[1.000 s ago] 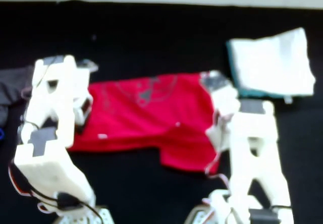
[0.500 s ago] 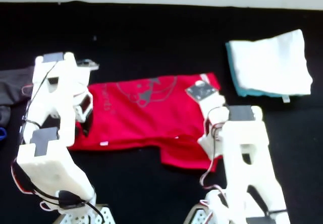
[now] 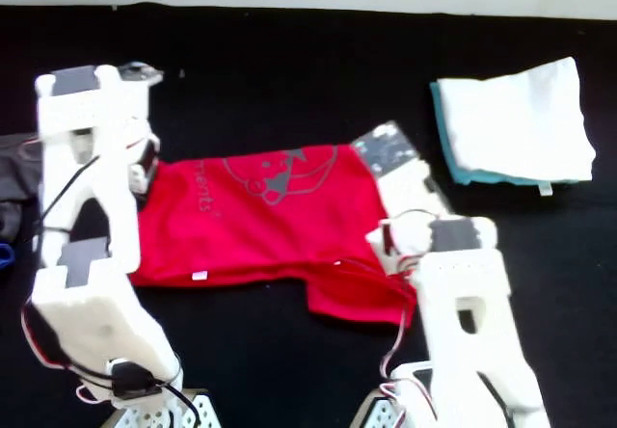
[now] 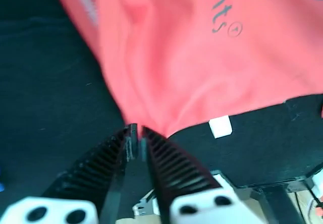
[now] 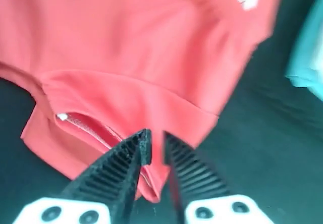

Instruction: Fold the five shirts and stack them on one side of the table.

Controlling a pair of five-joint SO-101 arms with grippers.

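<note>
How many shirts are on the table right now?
4: a red shirt spread in the middle, a folded white shirt at the far right, a teal shirt under it, and a dark shirt at the left edge. Others may be hidden.

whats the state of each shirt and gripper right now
red shirt, lying flat, partly folded
white shirt, folded, stacked on teal fabric
dark garment, crumpled, unfolded
left gripper, fingers nearly shut over red shirt
right gripper, fingers slightly open over red shirt
</note>
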